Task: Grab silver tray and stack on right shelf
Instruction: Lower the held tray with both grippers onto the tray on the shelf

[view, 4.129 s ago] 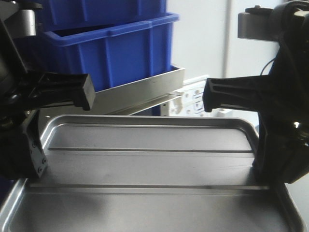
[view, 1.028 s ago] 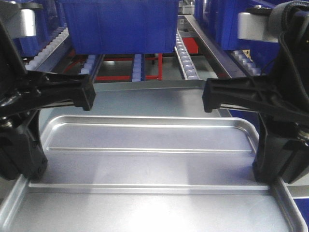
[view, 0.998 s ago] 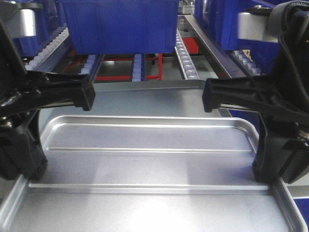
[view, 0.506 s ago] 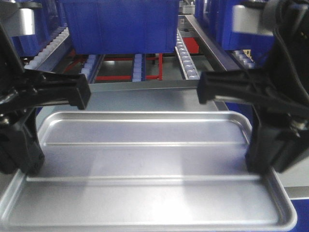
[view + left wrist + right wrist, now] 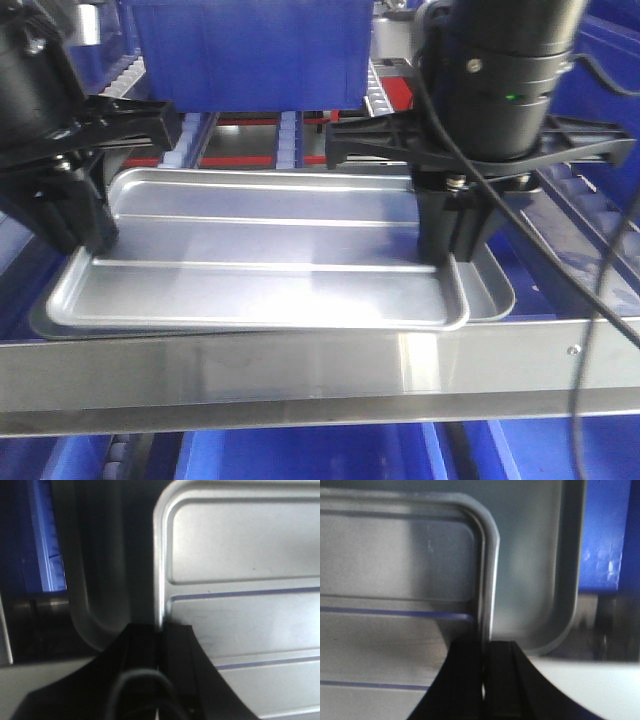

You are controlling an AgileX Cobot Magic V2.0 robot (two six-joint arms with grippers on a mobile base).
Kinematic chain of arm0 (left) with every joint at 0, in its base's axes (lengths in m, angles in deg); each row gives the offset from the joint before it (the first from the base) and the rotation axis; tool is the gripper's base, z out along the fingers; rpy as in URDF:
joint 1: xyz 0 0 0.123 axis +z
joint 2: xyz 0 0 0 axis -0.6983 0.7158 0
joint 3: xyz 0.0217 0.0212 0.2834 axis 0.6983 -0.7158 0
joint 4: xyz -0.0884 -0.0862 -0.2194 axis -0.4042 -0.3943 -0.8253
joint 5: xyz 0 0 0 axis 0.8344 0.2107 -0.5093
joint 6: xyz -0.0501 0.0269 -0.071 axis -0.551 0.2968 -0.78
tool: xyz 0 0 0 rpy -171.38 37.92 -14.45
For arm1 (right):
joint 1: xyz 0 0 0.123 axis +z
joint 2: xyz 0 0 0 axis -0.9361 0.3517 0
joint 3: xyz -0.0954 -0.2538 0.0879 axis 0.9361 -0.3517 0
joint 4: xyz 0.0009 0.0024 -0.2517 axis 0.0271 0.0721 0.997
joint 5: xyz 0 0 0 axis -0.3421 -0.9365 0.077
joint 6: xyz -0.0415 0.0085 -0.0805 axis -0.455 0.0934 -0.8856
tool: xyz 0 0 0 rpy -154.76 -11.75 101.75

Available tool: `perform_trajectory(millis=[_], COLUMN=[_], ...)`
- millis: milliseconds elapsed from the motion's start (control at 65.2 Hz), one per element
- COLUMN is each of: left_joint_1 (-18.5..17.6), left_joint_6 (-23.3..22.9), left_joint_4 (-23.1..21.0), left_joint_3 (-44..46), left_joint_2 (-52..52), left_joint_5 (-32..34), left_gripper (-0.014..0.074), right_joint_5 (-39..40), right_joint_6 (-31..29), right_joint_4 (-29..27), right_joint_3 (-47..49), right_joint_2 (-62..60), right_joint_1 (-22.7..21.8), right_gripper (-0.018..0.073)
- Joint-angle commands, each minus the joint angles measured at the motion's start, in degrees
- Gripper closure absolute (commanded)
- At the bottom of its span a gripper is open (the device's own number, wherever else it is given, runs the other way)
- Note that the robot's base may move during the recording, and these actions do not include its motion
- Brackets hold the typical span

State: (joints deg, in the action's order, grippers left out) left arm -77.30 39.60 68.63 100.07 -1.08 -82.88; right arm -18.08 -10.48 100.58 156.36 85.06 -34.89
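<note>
From the front-facing view, the shallow rectangular silver tray with two raised ridges (image 5: 270,250) is held above a larger, deeper smooth silver tray (image 5: 492,290), whose rim shows at its right and left edges. The deeper tray sits on the steel-framed right shelf, just behind its wide shiny front rail (image 5: 300,375). The black left gripper (image 5: 85,225) stands at the ridged tray's left rim and the black right gripper (image 5: 445,240) at its right rim, near the front corner. A big blue plastic bin (image 5: 250,50) rests further back on the roller tracks.

The left wrist view shows the left gripper (image 5: 160,640) with its two dark fingers pinched close together on the silver tray's (image 5: 240,580) thin left rim, one finger inside and one outside. The deeper tray's curved wall (image 5: 95,590) runs just beside it.

The right wrist view shows the right gripper (image 5: 484,665) likewise nipped tight on the silver tray's (image 5: 395,570) right rim. The deeper tray's floor and rounded corner (image 5: 545,590) lie just beyond, with blue plastic (image 5: 605,535) past that.
</note>
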Motion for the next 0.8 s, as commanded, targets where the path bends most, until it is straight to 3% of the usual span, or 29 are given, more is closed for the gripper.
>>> perform_trajectory(millis=[0,292,783], left_joint_1=[0.38,1.54,1.80], left_joint_6=[4.93,5.29,5.29], left_joint_4=[-6.22,-6.37,-6.64], left_joint_3=[4.44,9.66,10.43], left_joint_2=[1.05,8.45,9.93], left_joint_5=[6.26,8.72,7.39], left_gripper=[0.0696,0.0696,0.0696], right_joint_5=[8.15,5.99,5.58], right_joint_6=[-4.27,-7.62,-7.84], right_joint_4=[-3.76,-7.16,-7.16], right_joint_3=[6.60,16.64,16.94], right_joint_2=[1.20,9.25,9.70], right_joint_1=[-1.32,-4.68,-4.75], right_gripper=[0.0501,0.0501,0.0501])
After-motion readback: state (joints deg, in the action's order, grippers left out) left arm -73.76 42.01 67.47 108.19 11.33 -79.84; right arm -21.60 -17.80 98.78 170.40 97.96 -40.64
